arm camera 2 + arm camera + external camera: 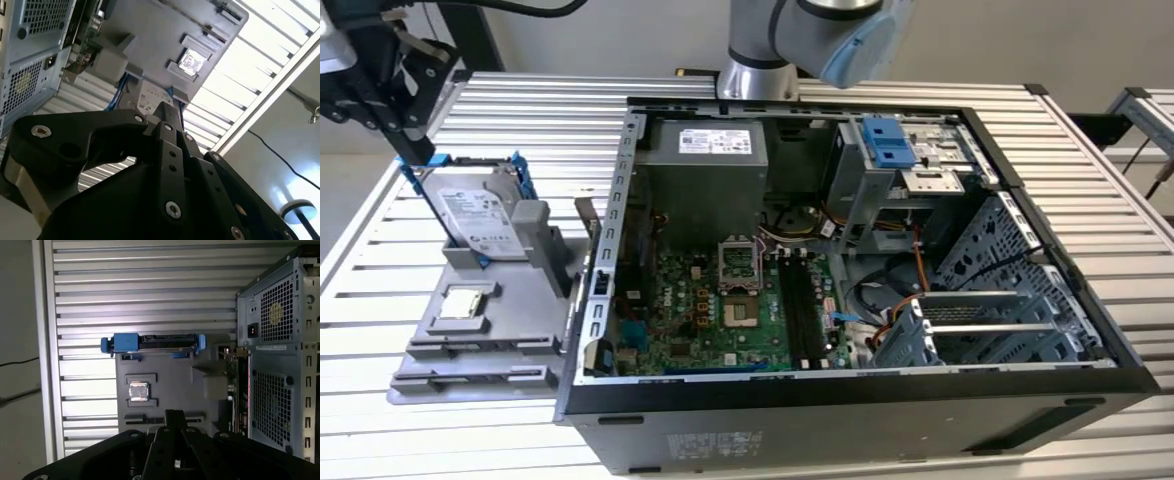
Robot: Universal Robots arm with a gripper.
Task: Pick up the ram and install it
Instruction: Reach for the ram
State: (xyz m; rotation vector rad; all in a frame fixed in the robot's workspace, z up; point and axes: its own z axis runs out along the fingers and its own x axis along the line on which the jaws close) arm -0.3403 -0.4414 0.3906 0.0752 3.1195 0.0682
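A green-edged expansion card stands on edge at the side of the grey holder closest to the computer case; in the exterior view the card stands just off the case wall. My gripper hangs at the exterior view's far left, above the hard drive and well away from the ram. In both wrist views the black fingers meet at one tip, and my gripper is shut with nothing between them. Long black sockets lie on the motherboard inside the open case.
A silver hard drive with blue rails leans in the holder, and a small square chip lies in front of it. The case holds a power supply and a drive cage. All stands on a ribbed metal table.
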